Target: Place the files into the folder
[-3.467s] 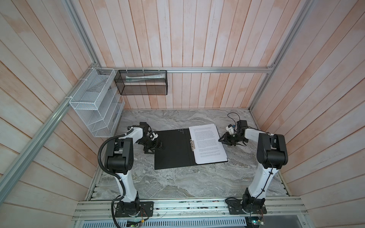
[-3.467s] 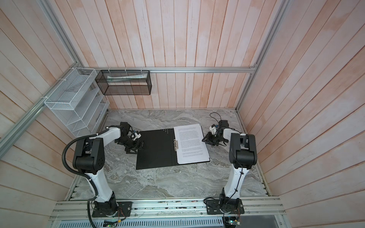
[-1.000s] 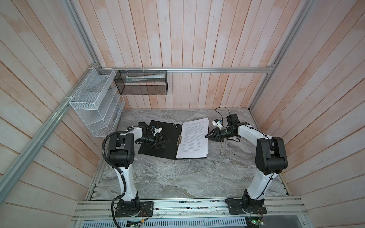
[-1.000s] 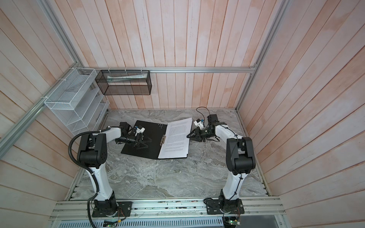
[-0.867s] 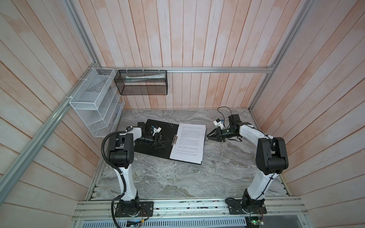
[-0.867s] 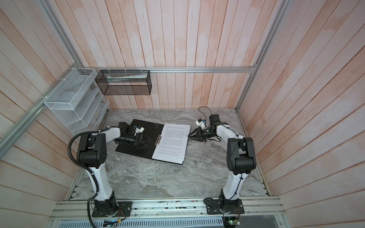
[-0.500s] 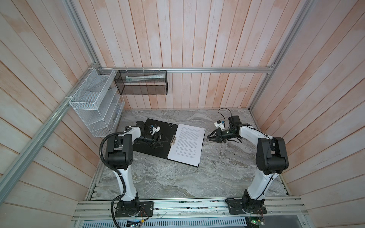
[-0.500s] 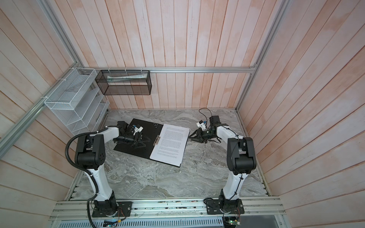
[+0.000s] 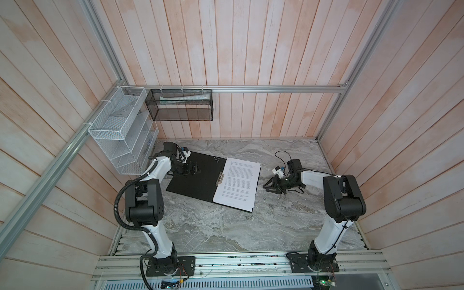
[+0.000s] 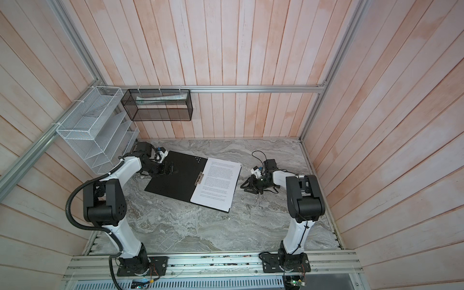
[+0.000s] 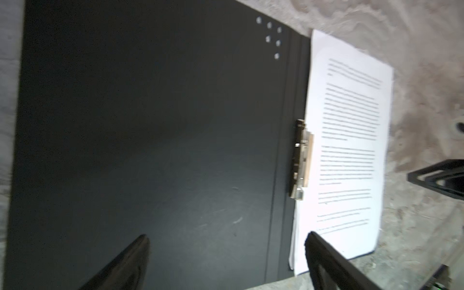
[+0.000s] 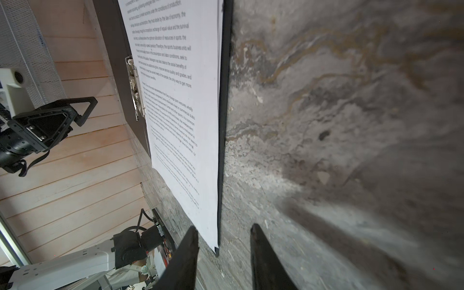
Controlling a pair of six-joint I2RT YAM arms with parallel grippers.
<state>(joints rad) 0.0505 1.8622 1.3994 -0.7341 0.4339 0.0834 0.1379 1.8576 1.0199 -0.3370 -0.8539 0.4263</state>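
Readable print is only on the files (image 12: 175, 113): black lines such as "exchange of equal value and the survival" and "the only way to get more". The rest is too small or blurred.

The folder (image 9: 198, 178) lies open and flat on the marble table (image 9: 226, 231), black inside up and skewed. The files lie on its right half, with the metal spine clip (image 11: 301, 160) touching their left edge. Six small pale dots (image 11: 271, 35) sit on the left half near the spine.

Left gripper (image 11: 227, 238) is over the bare left half with its jaws wide apart and nothing between them; contact with the cover can't be told. Right gripper (image 12: 223, 229) is low by the table, just beside the files' right edge, jaws part-way apart and gripping nothing.

White wire rack (image 9: 120, 135) on the left wall: contents unclear. Black mesh basket (image 9: 180, 110) on the back wall holds a pale sheet-like item (image 9: 183, 98), too small to identify.
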